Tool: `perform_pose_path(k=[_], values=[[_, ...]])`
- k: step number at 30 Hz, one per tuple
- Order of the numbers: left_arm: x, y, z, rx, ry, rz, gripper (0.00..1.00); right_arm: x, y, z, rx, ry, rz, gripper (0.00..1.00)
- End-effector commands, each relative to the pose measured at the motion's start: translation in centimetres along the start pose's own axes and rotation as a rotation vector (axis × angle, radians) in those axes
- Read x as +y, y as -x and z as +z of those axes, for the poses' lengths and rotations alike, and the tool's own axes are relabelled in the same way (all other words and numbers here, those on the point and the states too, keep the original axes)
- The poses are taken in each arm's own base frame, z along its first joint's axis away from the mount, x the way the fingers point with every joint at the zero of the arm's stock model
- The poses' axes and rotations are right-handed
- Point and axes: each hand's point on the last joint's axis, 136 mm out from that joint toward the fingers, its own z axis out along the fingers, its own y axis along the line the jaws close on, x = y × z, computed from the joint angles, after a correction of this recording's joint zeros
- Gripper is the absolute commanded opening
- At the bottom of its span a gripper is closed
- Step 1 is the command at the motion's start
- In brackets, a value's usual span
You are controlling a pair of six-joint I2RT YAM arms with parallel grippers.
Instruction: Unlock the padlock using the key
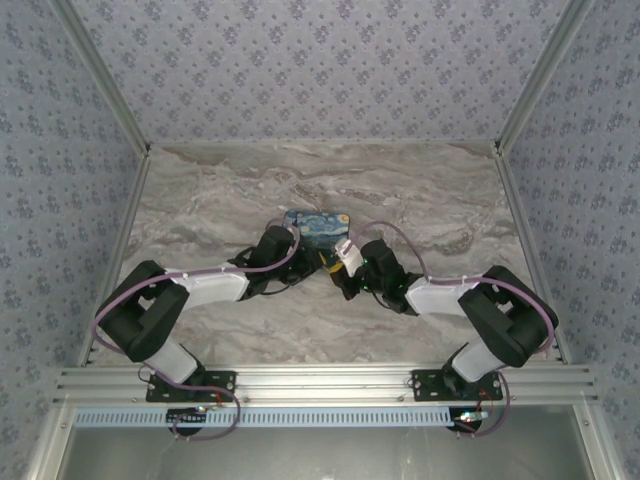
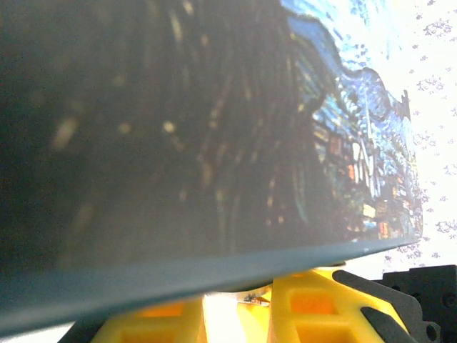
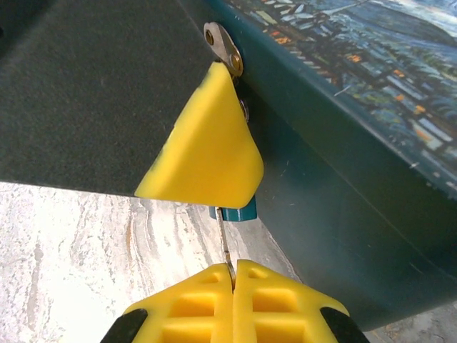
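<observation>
nearest, aluminium rail [image 1: 320, 382] across the front. right gripper [image 3: 232, 275] pinched flat on key [image 3: 226, 249], blade touching teal padlock [image 3: 237, 212], half hidden behind a yellow finger [image 3: 200, 143], at painted box [image 3: 371, 86]. left gripper [image 2: 235, 311] under box, grip not readable. grey-veined marble table [image 1: 430, 200], then floral wallpaper [image 1: 320, 70] behind.

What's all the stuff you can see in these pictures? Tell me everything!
box: one, blue-and-yellow swirly picture, dark teal sides, middle of the table.
hasp: one, silvery, on the box's side.
padlock: one, tiny, teal-blue, below the hasp, mostly hidden.
key: one, thin, silvery, reaching up to the padlock's underside.
table: one, grey-brown marble.
walls: three, flowery grey-blue wallpaper, around the table.
left gripper: one, yellow fingers, close against the box.
right gripper: one, yellow fingers, shut on the key.
</observation>
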Motion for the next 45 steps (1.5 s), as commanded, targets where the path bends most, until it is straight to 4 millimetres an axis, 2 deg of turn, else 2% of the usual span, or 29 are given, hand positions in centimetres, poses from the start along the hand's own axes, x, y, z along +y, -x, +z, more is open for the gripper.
perform_pose_path(k=[1, 11, 25, 34, 45], values=[[-2.4, 0.4, -0.6, -0.018, -0.066, 0.025, 0.14, -0.5, -1.3, 0.1, 0.029, -0.012, 0.020, 0.00], [-2.1, 0.4, -0.5, -0.015, -0.057, 0.022, 0.14, -1.0, -1.8, -0.2, 0.031, -0.020, 0.035, 0.00], [-1.9, 0.3, -0.3, -0.011, -0.053, 0.020, 0.14, -0.1, 0.1, 0.1, -0.016, 0.037, 0.031, 0.00], [-2.0, 0.2, -0.4, -0.010, -0.057, 0.021, 0.14, -0.3, 1.8, 0.4, -0.044, 0.039, 0.023, 0.00], [-2.0, 0.1, -0.4, -0.008, -0.061, 0.018, 0.14, -0.4, 2.3, 0.9, -0.059, 0.047, 0.028, 0.00]])
